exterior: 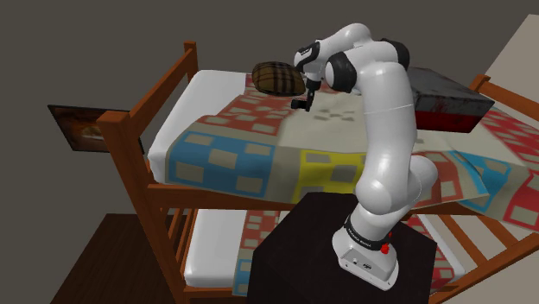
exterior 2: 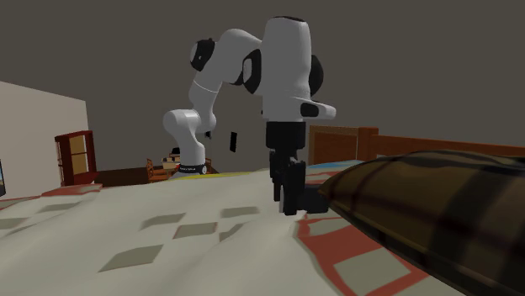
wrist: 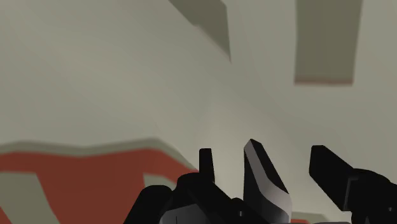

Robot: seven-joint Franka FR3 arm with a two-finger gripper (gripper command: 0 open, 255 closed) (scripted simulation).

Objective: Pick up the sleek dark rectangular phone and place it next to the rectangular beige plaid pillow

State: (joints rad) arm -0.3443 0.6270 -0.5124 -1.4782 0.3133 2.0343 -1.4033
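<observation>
Gripper (wrist: 263,153): its two fingers (wrist: 205,167) stand well apart. Between them rises the phone (wrist: 267,184), a dark slab with a grey sheen on one face. Pale quilt (wrist: 127,83) shows in the gap on each side of it, so neither finger clasps it along the length that can be seen. Lower down the phone merges into the black of the hand and any contact there is hidden.

Phone's long axis runs roughly along the fingers. Its far end points away from the hand toward the quilt and leans a little toward one finger.

Beyond the fingertips lies cream cover with grey squares and a red patch (wrist: 95,175).

Second exterior view, low across the bed: the gripper (exterior 2: 286,189) is down close to the quilt (exterior 2: 168,235), just beside the end of the brown plaid pillow (exterior 2: 429,198). The black shapes under the hand run together here — phone and fingers cannot be told apart.

Shoulder view: the white arm (exterior: 389,129) reaches from the black stand (exterior: 320,250) over the upper level of a wooden bunk bed (exterior: 142,112). The gripper (exterior: 304,99) hangs at the pillow's (exterior: 278,78) edge, on that view's right of it — too small here to read the fingers. A dark block (exterior: 445,102) sits on the quilt (exterior: 259,147) behind the arm, partly cut off by it.
</observation>
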